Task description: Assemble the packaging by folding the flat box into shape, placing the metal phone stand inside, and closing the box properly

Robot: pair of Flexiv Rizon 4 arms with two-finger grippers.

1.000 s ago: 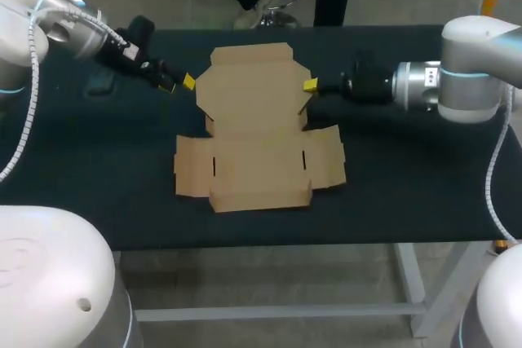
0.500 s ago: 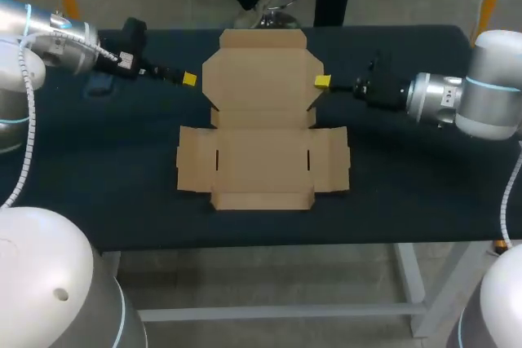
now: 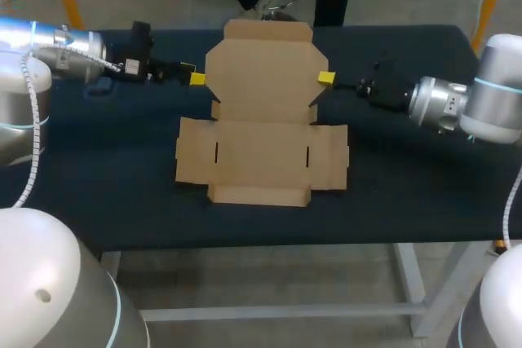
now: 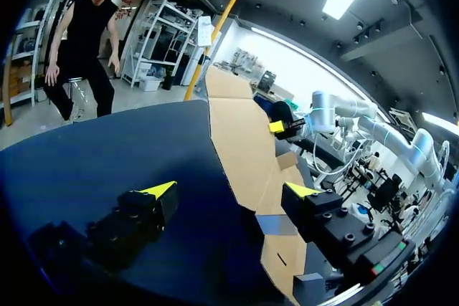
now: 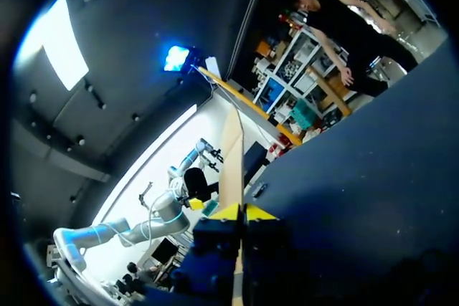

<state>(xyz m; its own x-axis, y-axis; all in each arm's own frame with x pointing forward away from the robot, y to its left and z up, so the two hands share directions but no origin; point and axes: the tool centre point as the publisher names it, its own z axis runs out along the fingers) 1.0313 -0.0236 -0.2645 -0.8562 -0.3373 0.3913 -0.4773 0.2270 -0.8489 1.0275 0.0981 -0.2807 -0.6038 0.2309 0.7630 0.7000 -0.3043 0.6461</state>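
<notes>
Flat box (image 3: 263,124) is lying on the counter (image 3: 114,169), its rear panel standing tilted. The right tool (image 3: 326,78) is clamping the panel's edge. The left tool (image 3: 196,79) is holding its fingers apart alongside.

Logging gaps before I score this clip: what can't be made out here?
Metal phone stand: in no view.
Head view: left gripper shows one yellow tip; contact with the cardboard box unclear.
Right wrist view: cardboard box edge-on at right gripper; its panels unseen.

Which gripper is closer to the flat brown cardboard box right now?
Right. The right gripper is shut on the flat brown cardboard box's right edge; the left gripper, open, sits just off its left edge.
</notes>
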